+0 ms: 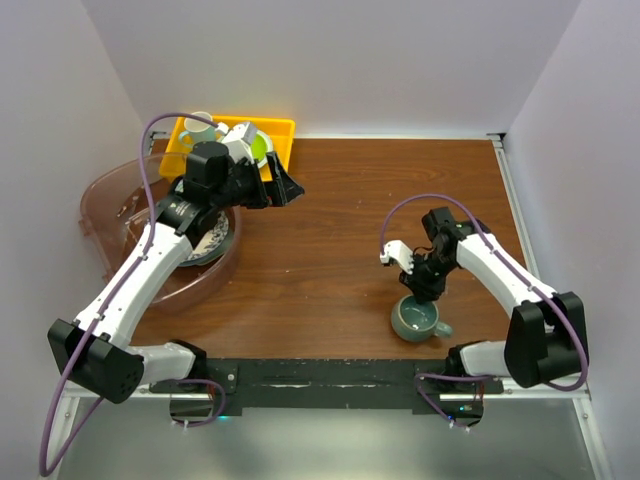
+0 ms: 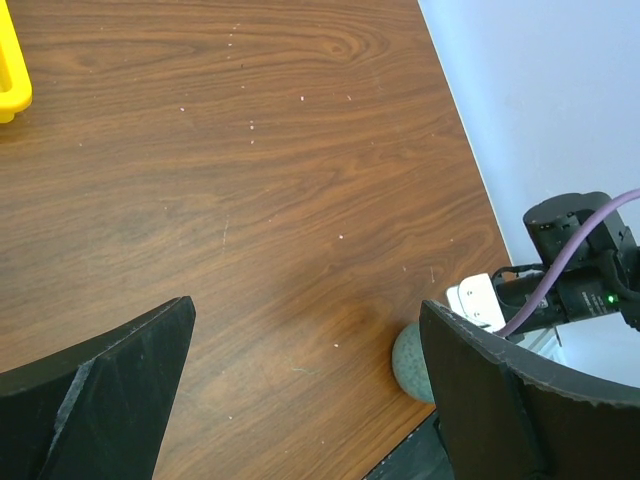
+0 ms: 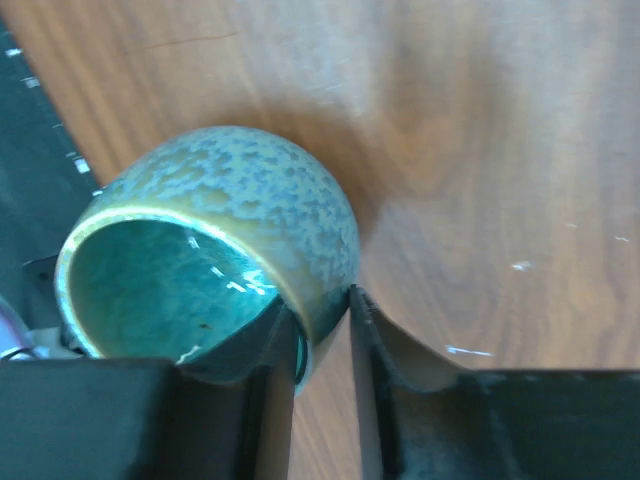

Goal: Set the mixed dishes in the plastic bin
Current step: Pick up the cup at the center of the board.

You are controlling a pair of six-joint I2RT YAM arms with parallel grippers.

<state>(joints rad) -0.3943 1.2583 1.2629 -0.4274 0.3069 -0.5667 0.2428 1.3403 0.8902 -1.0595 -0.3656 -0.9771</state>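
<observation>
Plastic bin (image 1: 97,215) is sitting at far left of the top view, part over the table (image 1: 330,230) edge, w/ at least one patterned plate (image 1: 212,238) lying in it. The arm is hiding the rest of the inside, so the count is unclear. Just behind it, upper left, the yellow tray (image 1: 285,130) is holding a white mug (image 1: 199,127) and a lime-green plate (image 1: 260,148); neither is for the bin.

Left gripper (image 1: 288,188) is hovering just right of the bin and in front of the tray. Its jaws are spread wide w/ nothing between them, and its wrist cam is showing mostly bare wood. Prob. it is parking there to keep the bin mouth free.

Mid table is showing no dishes.

At lower right the teal mug (image 1: 418,320) is resting near the front edge, well apart from the bin, handle pointing lower right. Right gripper (image 1: 425,290) is coming down on it from above. In the wrist view one finger is sitting inside the cup and the other outside, pinching the wall at the rim. That hold suits a cup too wide to span. Can't tell if it is lifting off the wood yet.

Judging by this, the mug is the dish in hand, and it needs a long carry leftward across the table.
</observation>
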